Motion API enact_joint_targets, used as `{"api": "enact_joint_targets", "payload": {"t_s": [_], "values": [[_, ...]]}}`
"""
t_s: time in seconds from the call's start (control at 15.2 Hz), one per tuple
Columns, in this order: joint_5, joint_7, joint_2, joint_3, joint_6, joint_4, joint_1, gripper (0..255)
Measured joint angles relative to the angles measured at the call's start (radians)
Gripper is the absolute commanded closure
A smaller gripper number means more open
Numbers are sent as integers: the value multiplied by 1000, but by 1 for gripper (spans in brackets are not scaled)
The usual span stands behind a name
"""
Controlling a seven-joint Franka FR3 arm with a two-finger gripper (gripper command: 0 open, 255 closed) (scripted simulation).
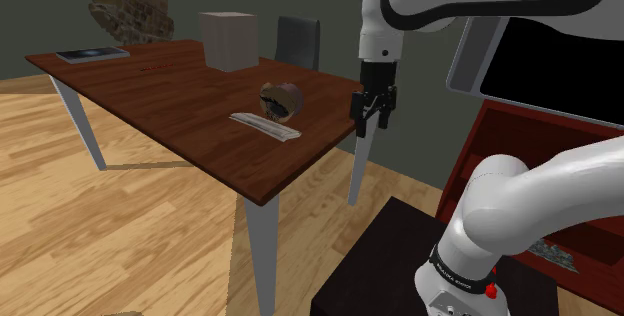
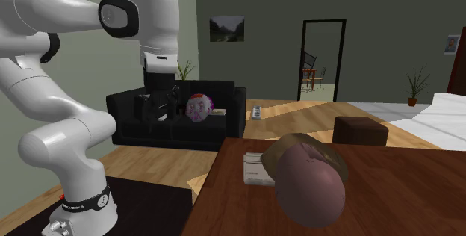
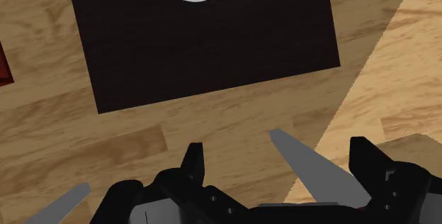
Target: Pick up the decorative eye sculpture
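The eye sculpture (image 1: 281, 101) is a rounded brown piece standing near the table's corner closest to the arm; it looms large in the second exterior view (image 2: 308, 178). My black gripper (image 1: 372, 122) hangs off the table's edge, to the shoulder view's right of the sculpture and about level with it, pointing down. In the second exterior view the gripper (image 2: 157, 115) is dark against a black sofa. In the wrist view the gripper (image 3: 278, 157) is open with nothing between its fingers, over wooden floor.
A flat pale slab (image 1: 266, 126) lies just in front of the sculpture. A grey box (image 1: 229, 40), a book (image 1: 92, 54) and a chair (image 1: 298, 42) stand farther along the dark wooden table (image 1: 170, 94). A grey table leg (image 3: 312, 166) and my black stand (image 3: 205, 45) are below the gripper.
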Motion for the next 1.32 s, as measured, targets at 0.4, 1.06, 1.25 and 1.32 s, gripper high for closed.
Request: {"api": "enact_joint_targets", "payload": {"t_s": [0.4, 1.06, 1.25, 1.32], "values": [[-35, -13, 163, 8, 56, 118, -1, 0], [-129, -23, 541, 32, 98, 483, -4, 0], [-160, -22, 653, 40, 88, 613, -2, 0], [-171, -23, 690, 42, 79, 662, -1, 0]]}}
